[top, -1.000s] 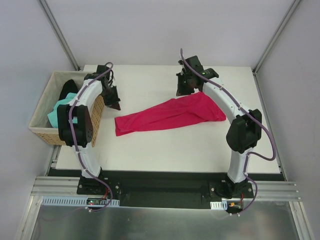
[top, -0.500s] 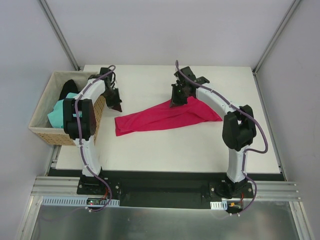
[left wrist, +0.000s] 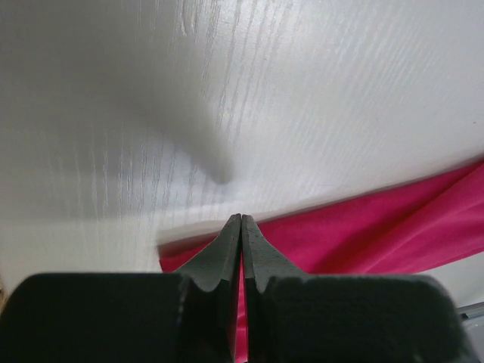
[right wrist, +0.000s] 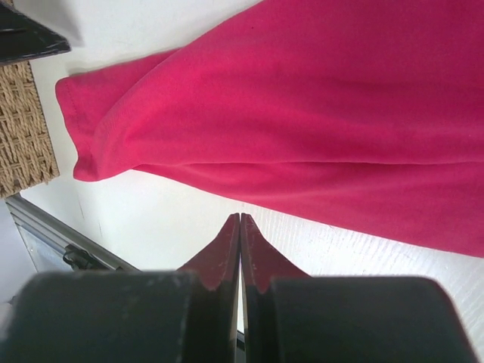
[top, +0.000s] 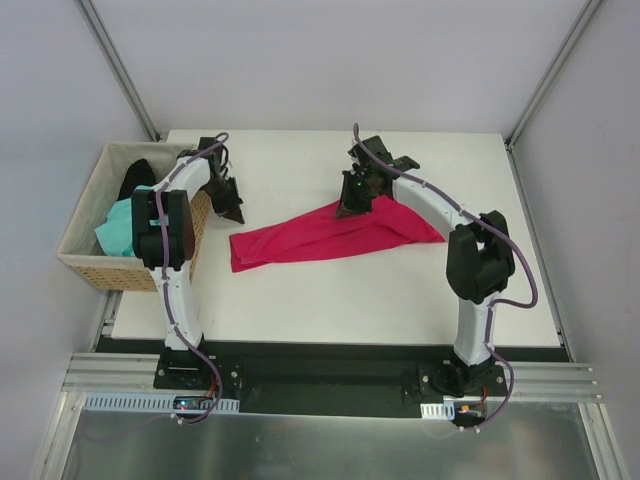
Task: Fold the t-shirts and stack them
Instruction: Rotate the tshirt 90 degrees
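White wood-grain table (top: 330,295), pale grey walls (top: 330,60), slanted metal posts (top: 118,68), aluminium rail (top: 550,380) in front

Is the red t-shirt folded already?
Not folded: the crimson t-shirt lies as a long, rumpled strip across the table.

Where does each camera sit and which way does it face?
Top external: above and behind the bases, looking down at the table, left arm, right arm, crimson t-shirt and basket.
Left wrist: on the left arm, looking past the shut left gripper at the table and the t-shirt's edge.
Right wrist: on the right arm, looking past the shut right gripper at the t-shirt, with a basket corner.
Shared: all three show the crimson t-shirt.
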